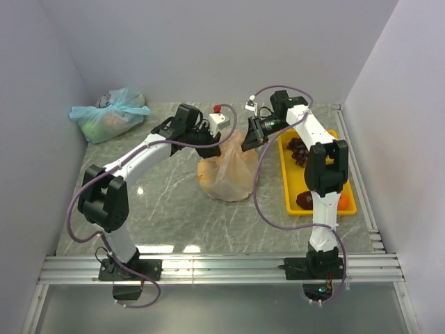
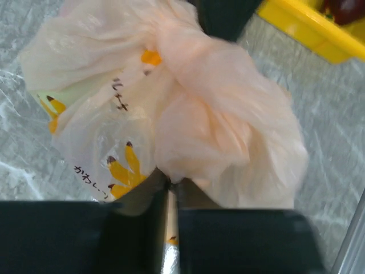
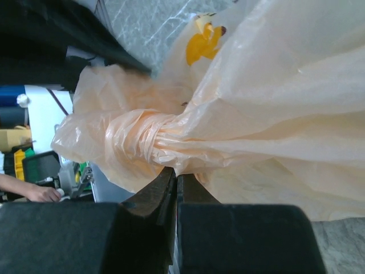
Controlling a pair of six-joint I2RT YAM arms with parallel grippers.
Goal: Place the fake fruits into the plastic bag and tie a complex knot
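Note:
The peach plastic bag (image 1: 226,174) with banana prints stands mid-table, its top pulled up between both grippers. My left gripper (image 1: 212,142) is shut on the bag's film (image 2: 171,185) at its left top. My right gripper (image 1: 249,138) is shut on the bag (image 3: 178,171) right below the knot (image 3: 142,142), a twisted wrap of the handles. The bag fills both wrist views (image 2: 188,108). Purple grapes (image 1: 299,149), a dark maroon fruit (image 1: 304,200) and an orange one (image 1: 343,200) lie in the yellow tray (image 1: 288,188).
A tied pale blue-green bag (image 1: 110,115) lies at the back left. A white part with a red cable end is mounted on my left gripper. Walls close in on three sides; a metal rail runs along the near edge (image 1: 222,268).

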